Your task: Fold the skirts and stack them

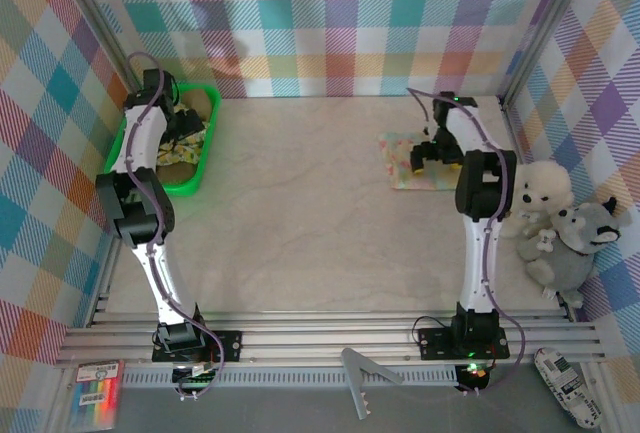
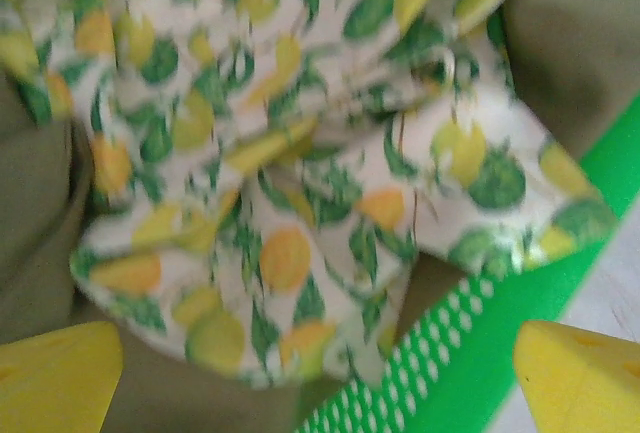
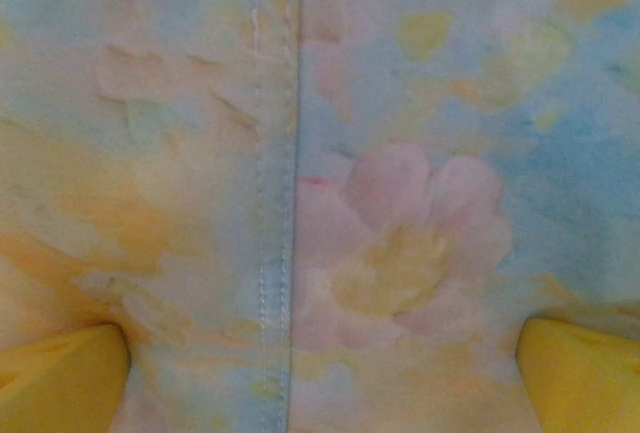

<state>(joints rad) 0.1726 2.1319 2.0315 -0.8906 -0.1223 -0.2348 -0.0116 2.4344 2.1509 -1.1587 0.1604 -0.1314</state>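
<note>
A pale floral skirt point(image 1: 408, 166) lies folded flat on the table at the right. My right gripper point(image 1: 430, 151) hovers just above it, open. In the right wrist view the skirt point(image 3: 400, 243) and its stitched seam lie close under the open gripper point(image 3: 320, 373), with nothing between its yellow fingertips point(image 3: 60, 378). My left gripper point(image 1: 172, 121) hangs open over the green basket point(image 1: 192, 185). There, a crumpled white cloth with lemon and leaf print point(image 2: 280, 153) lies on an olive-brown skirt point(image 2: 40, 203). The left gripper point(image 2: 320, 378) is open with the cloth just beyond its fingertips point(image 2: 580, 373).
The basket rim point(image 2: 520, 313) runs along the lower right of the left wrist view. A white plush toy point(image 1: 545, 191) and a grey one point(image 1: 582, 243) sit by the right wall. Checked walls close in the back and both sides.
</note>
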